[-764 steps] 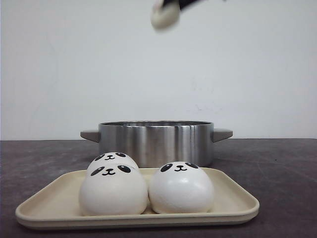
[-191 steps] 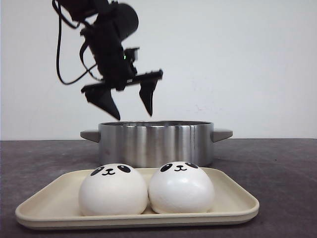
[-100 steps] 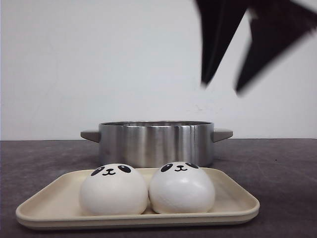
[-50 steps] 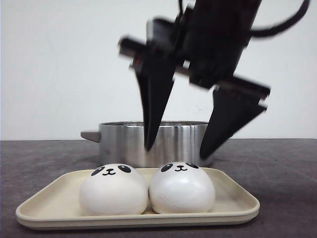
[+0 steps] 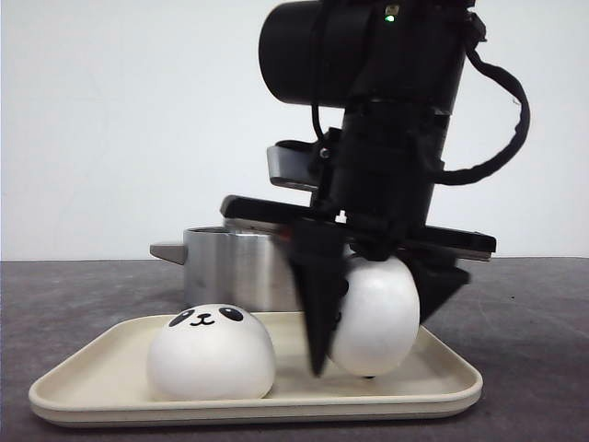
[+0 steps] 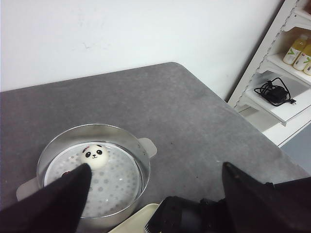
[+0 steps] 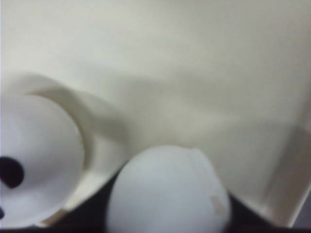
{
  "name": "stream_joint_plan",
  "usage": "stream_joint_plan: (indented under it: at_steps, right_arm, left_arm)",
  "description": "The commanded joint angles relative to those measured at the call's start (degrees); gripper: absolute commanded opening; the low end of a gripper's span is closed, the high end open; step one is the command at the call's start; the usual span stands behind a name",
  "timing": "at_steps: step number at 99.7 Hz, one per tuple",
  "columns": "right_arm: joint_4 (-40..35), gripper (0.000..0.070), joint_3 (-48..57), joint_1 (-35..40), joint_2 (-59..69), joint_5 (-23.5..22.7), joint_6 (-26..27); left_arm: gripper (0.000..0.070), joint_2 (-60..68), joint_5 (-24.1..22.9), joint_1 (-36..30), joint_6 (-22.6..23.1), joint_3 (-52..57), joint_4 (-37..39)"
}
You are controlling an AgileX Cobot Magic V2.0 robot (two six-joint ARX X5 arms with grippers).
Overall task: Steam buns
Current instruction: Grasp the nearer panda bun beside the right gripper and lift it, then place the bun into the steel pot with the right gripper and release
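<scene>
Having dropped onto the cream tray (image 5: pixel 110 391), the right gripper (image 5: pixel 373 327) is now clamping the panda bun (image 5: pixel 377 318) at the other bun's (image 5: pixel 212 354) three o'clock, while the left gripper's (image 6: pixel 155 194) fingers are standing apart above the steel pot (image 6: pixel 141 160).

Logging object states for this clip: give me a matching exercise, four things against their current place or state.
Things:
1. gripped bun
2. second tray bun
3. bun in the steamer pot
4. left gripper

States:
A. resting on the beige tray, untouched
B. open, high above the pot
C. on the perforated rack inside the pot
D. tilted, squeezed by the right gripper

Pairs: 1-D, 2-A, 3-C, 4-B
</scene>
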Motion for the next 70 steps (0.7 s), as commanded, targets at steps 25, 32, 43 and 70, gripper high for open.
stream_joint_plan:
  at_steps: [25,32,43,70]
  right_arm:
    - [0.0,0.0016,9.8,1.7,-11.0,0.3,-3.3]
    - [1.4,0.0011,14.7,1.7,-13.6,2.3,-5.8]
    - [2.9,0.0010,22.5,0.0,-14.3,6.7,-11.1]
    - [4.7,0.0011,27.3,-10.2,-7.4,5.0,-15.6]
  left_arm:
    - [0.0512,0.4,-0.3,-0.5,1.4,1.0,0.2]
    - [0.0512,0.5,-0.3,-0.5,1.4,1.0,0.3]
    - [0.0512,0.6,-0.3,-0.5,1.4,1.0,0.3]
    - [0.0512,0.7,-0.3,-0.5,1.4,1.0,0.2]
